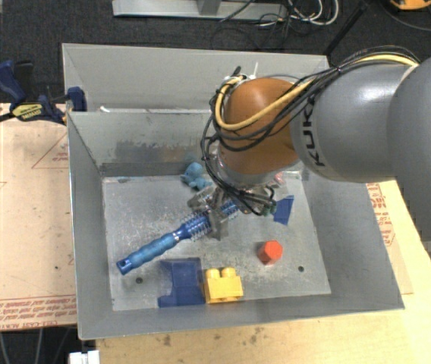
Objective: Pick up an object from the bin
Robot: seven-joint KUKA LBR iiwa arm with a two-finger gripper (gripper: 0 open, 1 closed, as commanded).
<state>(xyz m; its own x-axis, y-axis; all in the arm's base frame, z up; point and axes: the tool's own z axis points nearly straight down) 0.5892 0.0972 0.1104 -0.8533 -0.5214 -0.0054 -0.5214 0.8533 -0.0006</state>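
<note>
My jaws, mid-frame, at one blue ribbed rod (162, 245); apart or together, I cannot tell. Below: one blue block (179, 283), one yellow brick (223, 285), one red cube (270, 251).

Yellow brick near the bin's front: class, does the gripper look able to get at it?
Probably yes: the yellow brick lies uncovered, with nothing on top and only a blue block close beside it; the gripper is further back.

A long blue rod-shaped tool (161, 246), smooth along the handle and ribbed at the other end, is laid flat and slantwise. Its handle tip is seen left of the yellow block (223, 285), its ribbed end behind that block.
</note>
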